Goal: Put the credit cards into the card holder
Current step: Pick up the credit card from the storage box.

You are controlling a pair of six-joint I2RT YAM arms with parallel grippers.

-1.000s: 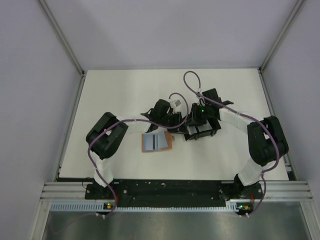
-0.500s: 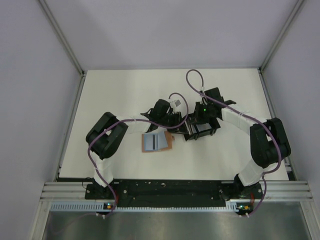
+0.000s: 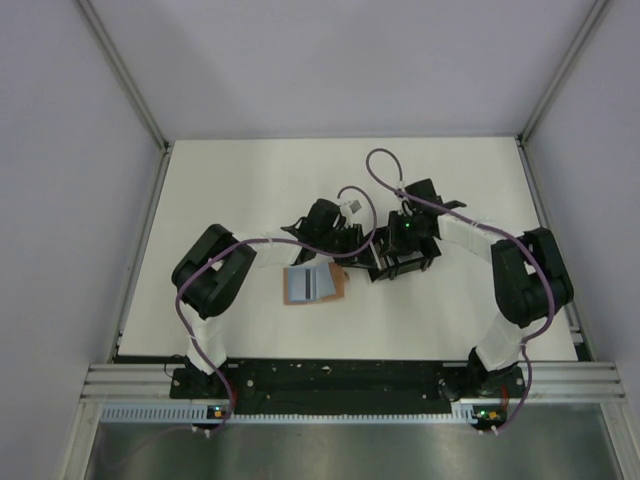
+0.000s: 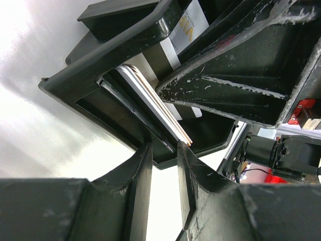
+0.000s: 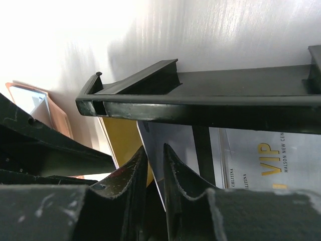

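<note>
Table point(image 3: 250, 190): white and flat, with everything on it.
Black tray point(image 3: 408, 266): sits near the middle of the table, and both arms reach in to it.
Cards point(image 4: 150, 103): a thin stack stands on edge inside the black tray, leaning on one of its walls.
Pale card point(image 5: 241, 150): in the black tray, light blue-white with gold letters that say VIP. One of its edges runs down into the gap between the right gripper's fingers.
Yellow card point(image 5: 123, 140): in the black tray too, tucked right behind the pale card. Only a strip of it shows.
Card holder point(image 3: 305, 284): lies flat on the table just to the left of the black tray, not touching it. Its blue-grey inside faces up, and a tan-brown edge shows on the side nearest the tray. No card can be seen in it.
Left gripper point(image 4: 164, 145): at the left side of the black tray. Its two fingers are close together, with the tray's rim pinched between the tips.
Right gripper point(image 5: 154, 147): down in the black tray, right at the cards. Its fingers are nearly together with the pale card's edge in the thin gap. I cannot tell if they are squeezing the card or just sitting around it.
</note>
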